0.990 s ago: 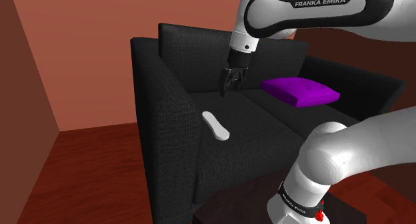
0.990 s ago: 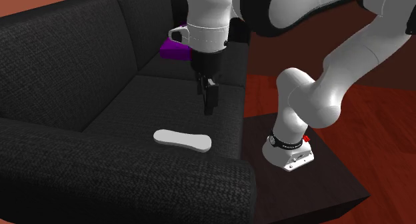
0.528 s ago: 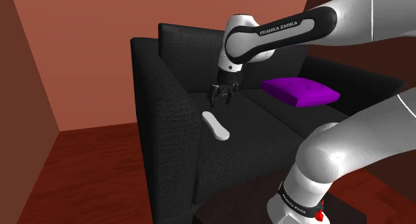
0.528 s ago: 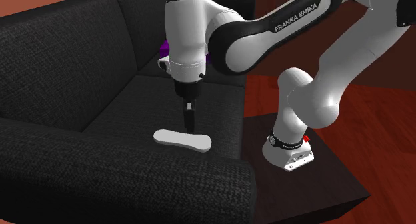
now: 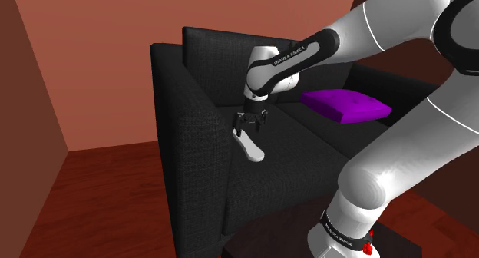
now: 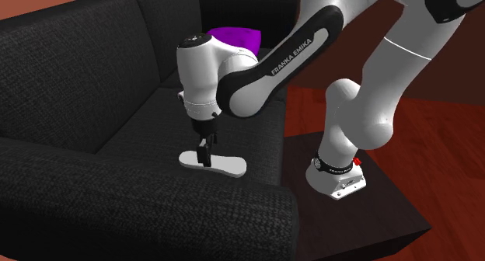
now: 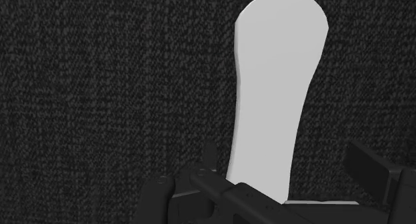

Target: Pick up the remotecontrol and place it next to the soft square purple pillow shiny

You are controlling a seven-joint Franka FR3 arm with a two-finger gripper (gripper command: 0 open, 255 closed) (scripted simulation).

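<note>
A flat, plain white remote control (image 5: pixel 251 148) (image 6: pixel 226 165) (image 7: pixel 277 89) lies on the black sofa seat (image 5: pixel 307 153), close to the armrest. My gripper (image 5: pixel 250 126) (image 6: pixel 204 157) (image 7: pixel 283 156) is lowered right over one end of it. It is open, its fingers (image 7: pixel 370 168) standing on either side of the remote without clasping it. The purple square pillow (image 5: pixel 345 104) (image 6: pixel 233 36) rests on the far seat cushion, well away from the remote.
The sofa's armrest (image 5: pixel 192 133) (image 6: pixel 155 197) rises just beside the remote, and the backrest (image 6: pixel 85 65) stands behind it. Open seat fabric (image 6: pixel 256 104) runs between the remote and the pillow. The arm's base sits on a dark stand (image 6: pixel 373 220) by the sofa, above red wooden floor (image 5: pixel 100 203).
The arm has swung toward the armrest and come down, so the gripper moved from mid-air above the seat to just over the remote. The remote and pillow have not moved.
</note>
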